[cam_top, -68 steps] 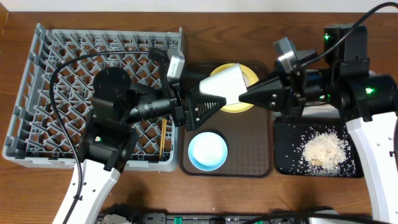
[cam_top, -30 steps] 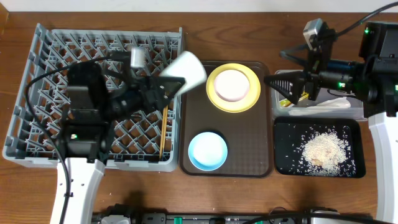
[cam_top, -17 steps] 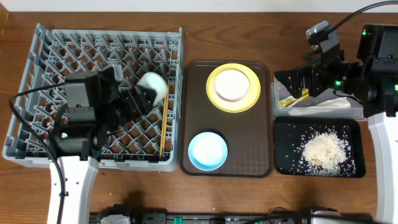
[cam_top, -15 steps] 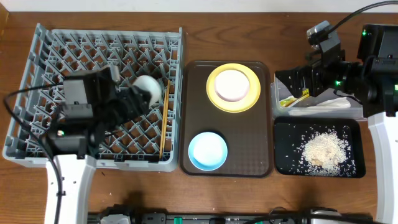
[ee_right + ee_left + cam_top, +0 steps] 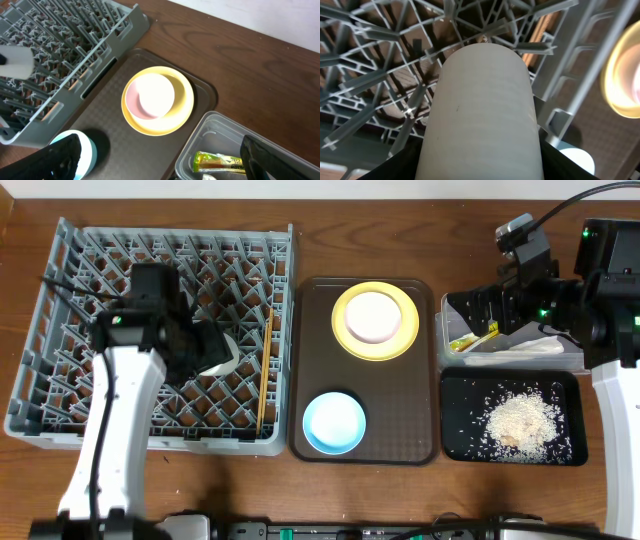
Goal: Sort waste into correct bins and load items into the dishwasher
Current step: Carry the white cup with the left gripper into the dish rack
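Note:
My left gripper [image 5: 203, 348] is shut on the cream-white cup [image 5: 222, 356], holding it low among the pegs of the grey dishwasher rack [image 5: 60, 280]. In the left wrist view the cup [image 5: 482, 100] fills the space between both dark jaws of that gripper [image 5: 480, 162]. The chopsticks [image 5: 265, 370] lie in the rack by its right wall. The yellow plate [image 5: 375, 320] and the blue bowl [image 5: 334, 422] sit on the brown tray. My right gripper [image 5: 475, 315] hangs open and holds nothing, by the clear tub [image 5: 575, 365] with the green-and-yellow packet [image 5: 220, 161] and the white wrapper [image 5: 535, 347].
The brown serving tray [image 5: 400, 410] lies between the rack and the bins. The black tray [image 5: 460, 435] at the front right holds the rice-like crumbs [image 5: 518, 420]. Bare wooden table runs along the back and front edges.
My left arm carried the cup from above the brown tray leftward and down into the rack. My right arm drew back to the right, over the clear tub, and has held still since.

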You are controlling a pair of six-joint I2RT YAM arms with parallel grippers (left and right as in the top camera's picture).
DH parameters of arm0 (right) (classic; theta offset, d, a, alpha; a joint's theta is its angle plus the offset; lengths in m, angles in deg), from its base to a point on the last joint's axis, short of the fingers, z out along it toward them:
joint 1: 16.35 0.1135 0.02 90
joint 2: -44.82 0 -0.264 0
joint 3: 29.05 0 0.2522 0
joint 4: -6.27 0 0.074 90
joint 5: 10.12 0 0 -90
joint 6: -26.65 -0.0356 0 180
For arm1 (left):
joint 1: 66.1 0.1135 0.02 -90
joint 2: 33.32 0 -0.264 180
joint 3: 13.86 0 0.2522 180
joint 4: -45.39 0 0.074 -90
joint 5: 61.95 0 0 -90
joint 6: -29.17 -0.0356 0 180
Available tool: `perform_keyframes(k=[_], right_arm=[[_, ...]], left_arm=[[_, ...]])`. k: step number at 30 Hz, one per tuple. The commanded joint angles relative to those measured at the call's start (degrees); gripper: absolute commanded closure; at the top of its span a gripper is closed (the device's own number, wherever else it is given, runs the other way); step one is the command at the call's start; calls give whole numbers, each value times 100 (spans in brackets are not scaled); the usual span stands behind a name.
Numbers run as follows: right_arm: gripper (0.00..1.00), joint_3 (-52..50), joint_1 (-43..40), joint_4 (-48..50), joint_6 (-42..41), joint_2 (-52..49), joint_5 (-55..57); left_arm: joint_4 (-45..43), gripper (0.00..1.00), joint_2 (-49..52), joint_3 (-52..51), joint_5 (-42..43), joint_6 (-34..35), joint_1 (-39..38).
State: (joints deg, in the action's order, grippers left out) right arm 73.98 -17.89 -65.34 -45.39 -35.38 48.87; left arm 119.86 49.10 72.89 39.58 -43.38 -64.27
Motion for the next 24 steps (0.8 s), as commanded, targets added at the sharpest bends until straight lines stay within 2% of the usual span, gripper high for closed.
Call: perform_keyframes(k=[1, 21, 23, 24], right_arm=[[1, -9, -63, -7, -79, 7, 15], [1, -9, -63, -7, -79, 7, 15], [1, -9, -63, -7, -79, 7, 15], [1, -9, -63, -7, -79, 7, 15]], left_arm=[[-55, 63, 295, 37, -109, -138, -15], [-361, 62, 520, -76, -219, -136, -20], [-374, 61, 520, -76, -313, -133, -17], [-380, 57, 520, -76, -330, -136, -17]])
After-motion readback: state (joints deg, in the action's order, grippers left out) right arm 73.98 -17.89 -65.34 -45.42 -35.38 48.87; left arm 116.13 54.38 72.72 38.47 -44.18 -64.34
